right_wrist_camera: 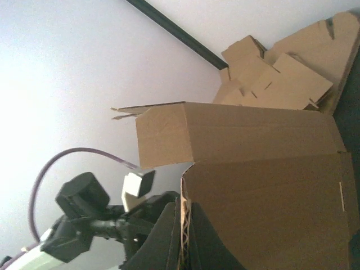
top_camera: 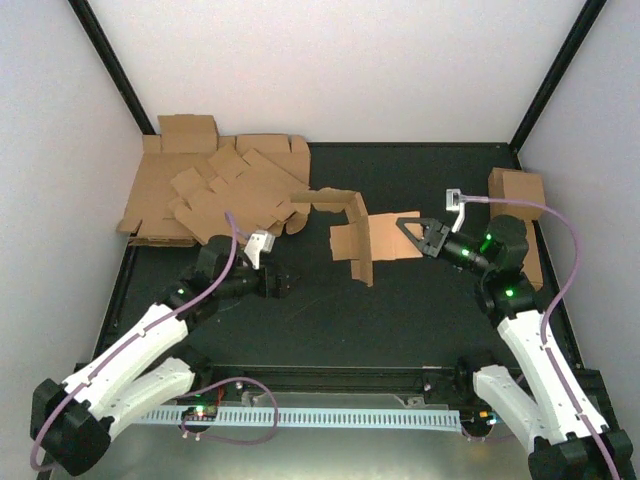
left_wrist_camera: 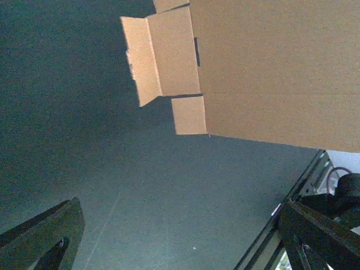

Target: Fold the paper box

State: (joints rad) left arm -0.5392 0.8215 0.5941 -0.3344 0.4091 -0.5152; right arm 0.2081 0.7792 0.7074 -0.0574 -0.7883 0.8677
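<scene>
Hovering left of centre, the left gripper [top_camera: 285, 283] gapes empty near the paper box [top_camera: 372, 238], half-raised on the table [top_camera: 330, 325]: light, stiff board that likely bends only at creases. The right gripper [top_camera: 412, 232] is pinched on its right panel edge, a sound hold.

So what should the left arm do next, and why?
Probably the left tool should move right to the paper box and grasp its nearest flap: it is open and clear of the cardboard, while the right tool is shut on the box's right edge, steadying it, and the box is only partly folded.
</scene>
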